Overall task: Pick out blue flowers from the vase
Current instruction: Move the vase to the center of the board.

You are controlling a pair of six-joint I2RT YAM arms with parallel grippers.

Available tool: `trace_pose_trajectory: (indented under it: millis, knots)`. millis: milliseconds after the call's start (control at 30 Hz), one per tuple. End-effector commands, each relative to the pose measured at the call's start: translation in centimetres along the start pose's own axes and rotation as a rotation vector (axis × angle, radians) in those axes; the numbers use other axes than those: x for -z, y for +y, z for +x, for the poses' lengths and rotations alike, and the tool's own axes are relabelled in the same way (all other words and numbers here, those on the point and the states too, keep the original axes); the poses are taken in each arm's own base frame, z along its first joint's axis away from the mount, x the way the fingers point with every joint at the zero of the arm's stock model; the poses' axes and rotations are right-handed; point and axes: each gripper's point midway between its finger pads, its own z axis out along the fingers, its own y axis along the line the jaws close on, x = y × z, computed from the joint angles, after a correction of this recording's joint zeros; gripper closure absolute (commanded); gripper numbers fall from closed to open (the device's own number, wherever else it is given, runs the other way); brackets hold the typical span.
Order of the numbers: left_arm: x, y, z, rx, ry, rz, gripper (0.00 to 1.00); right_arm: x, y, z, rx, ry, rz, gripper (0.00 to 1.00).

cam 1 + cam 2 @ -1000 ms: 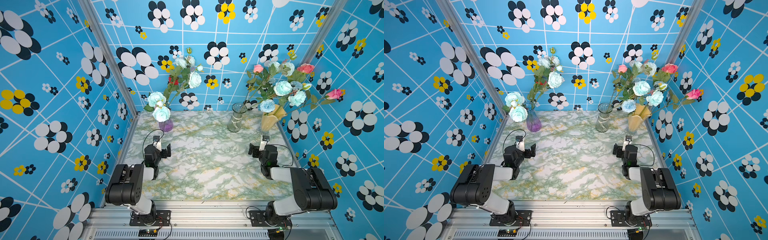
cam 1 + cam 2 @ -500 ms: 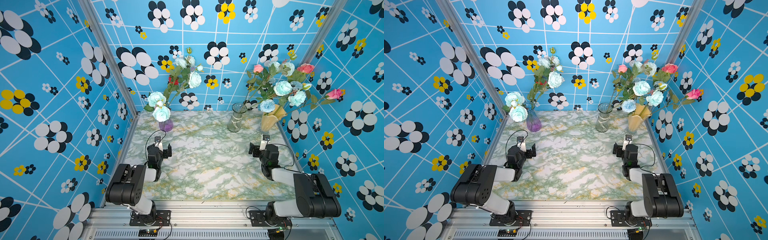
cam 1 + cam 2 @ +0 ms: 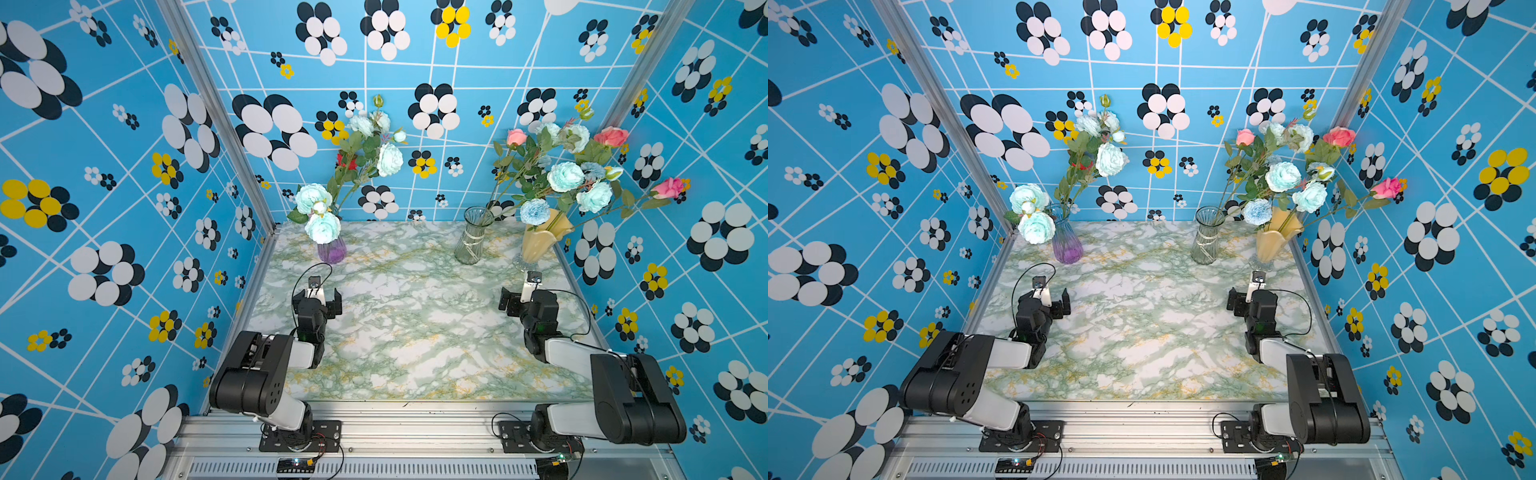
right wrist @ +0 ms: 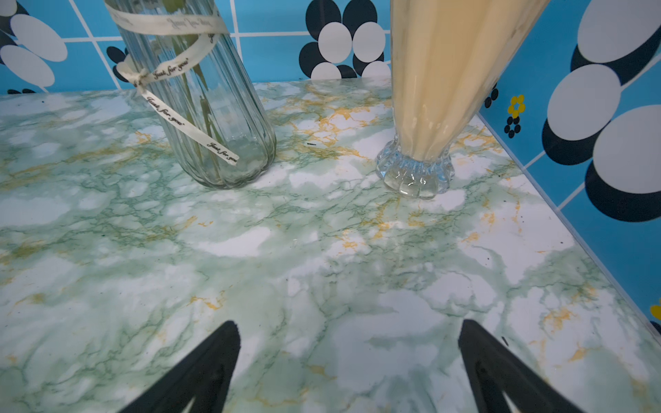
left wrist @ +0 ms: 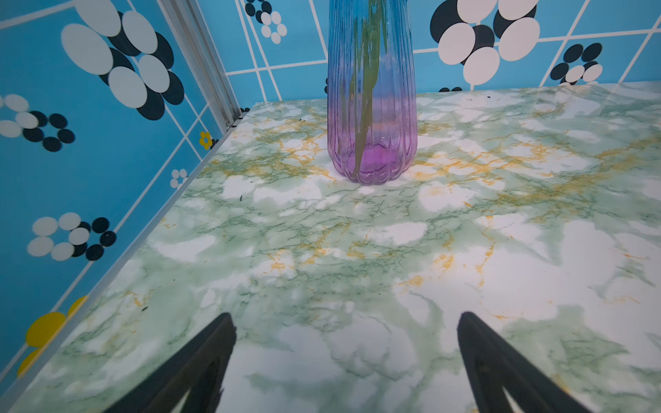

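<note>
- Flowers (image 3: pixel 565 176), pale blue: blooms stand in yellow vase (image 3: pixel 538 245) and purple vase (image 3: pixel 331 251) at back of worktop (image 3: pixel 415 332), with pink roses (image 3: pixel 611 136) mixed in.
- Likely light, with soft petals and thin bendy stems that may snag neighbours. Pinch the stem under the bloom.
- Left hand (image 5: pixel 345 318), right hand (image 4: pixel 345 325): both wide apart, empty, facing the vases.

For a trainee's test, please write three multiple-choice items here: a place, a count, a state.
1. The clear vase stands:
A. between the purple vase and the yellow vase
B. left of both
C. behind both

2. Vases on the table:
A. two
B. three
C. five

3. The right tool is:
A. open, empty
B. shut on a stem
C. shut on a vase

1 A: vases flank it. 2 B: purple, clear, yellow. 3 A: jaws apart, nothing between.
</note>
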Motion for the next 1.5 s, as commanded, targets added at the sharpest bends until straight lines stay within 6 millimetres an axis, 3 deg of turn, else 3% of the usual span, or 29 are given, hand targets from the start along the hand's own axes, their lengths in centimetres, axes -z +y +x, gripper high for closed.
trace_pose_trajectory:
  millis: [0, 133, 233, 367, 500, 733, 867, 1100, 1233, 1467]
  knots:
    - [1.9, 0.8, -5.1, -0.037, -0.08, -0.104, 0.0, 1.2, -1.2, -2.5, -0.092, 0.026, 0.075, 0.01]
    - [3.8, 1.8, -11.0, 0.065, -0.089, -0.143, 0.01, 2.3, -1.7, -3.1, -0.165, 0.069, 0.101, 0.01]
    - [4.9, 2.4, -14.0, 0.194, -0.109, -0.142, 0.0, 4.0, -3.3, -3.0, -0.269, 0.077, 0.186, 0.01]
    - [4.8, 4.1, -14.9, 0.398, -0.043, -0.114, 0.0, 5.9, -3.2, -4.1, -0.303, 0.061, 0.148, 0.02]
    - [3.7, 6.6, -14.3, 0.595, 0.004, -0.111, 0.0, 7.0, -2.9, -5.1, -0.312, 0.019, 0.109, 0.14]
    - [0.0, 9.5, -13.5, 0.754, 0.104, -0.086, 0.0, 8.0, -3.1, -5.9, -0.319, -0.006, 0.112, 0.27]
    - [-3.2, 9.5, -14.9, 0.776, 0.16, -0.022, 0.06, 7.9, -2.8, -6.0, -0.321, 0.016, 0.096, 0.31]
    - [-6.4, 9.7, -18.4, 0.743, 0.147, -0.007, 0.19, 8.2, -1.9, -6.5, -0.306, 0.05, 0.048, 0.35]
    - [-9.4, 8.6, -18.5, 0.736, 0.241, 0.02, 0.19, 8.4, -0.7, -6.9, -0.285, 0.078, -0.023, 0.35]
    - [-13.5, 4.8, -18.2, 0.591, 0.366, 0.033, 0.23, 8.6, 0.1, -7.3, -0.28, 0.092, -0.067, 0.35]
